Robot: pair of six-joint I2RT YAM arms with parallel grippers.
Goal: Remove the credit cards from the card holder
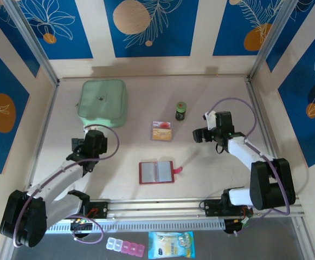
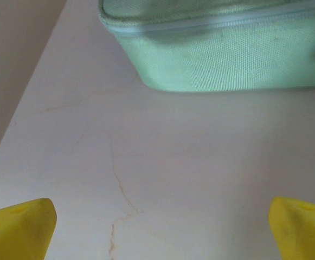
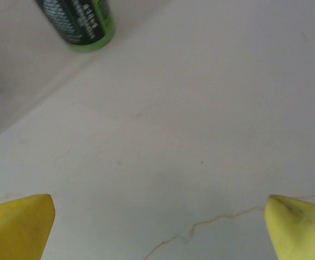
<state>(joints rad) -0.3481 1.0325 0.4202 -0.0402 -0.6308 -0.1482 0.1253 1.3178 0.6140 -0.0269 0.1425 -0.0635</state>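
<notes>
Card holder (image 1: 156, 172) lies open flat, sleeve contents unclear. Credit cards (image 1: 162, 132) sit in clear tray (image 1: 153, 124). L gripper (image 2: 160, 227) & R gripper (image 3: 160, 225): jaws wide apart, holding nothing.

Both arms reach out, jaws spread wide.

In the top view, the left arm (image 1: 54, 181) rises from its base at the near left corner and slants forward and to the right, with the left end effector (image 1: 94, 135) pointing away from the bases. The right arm (image 1: 244, 154) bends at a dark elbow on the near right and angles back towards the centre, with the right end effector (image 1: 199, 134) facing left. In each wrist view, the yellow fingertips (image 2: 21, 227) (image 3: 298, 227) sit at opposite lower corners, so the left end effector (image 2: 162, 227) and the right end effector (image 3: 160, 225) are fully parted.
</notes>
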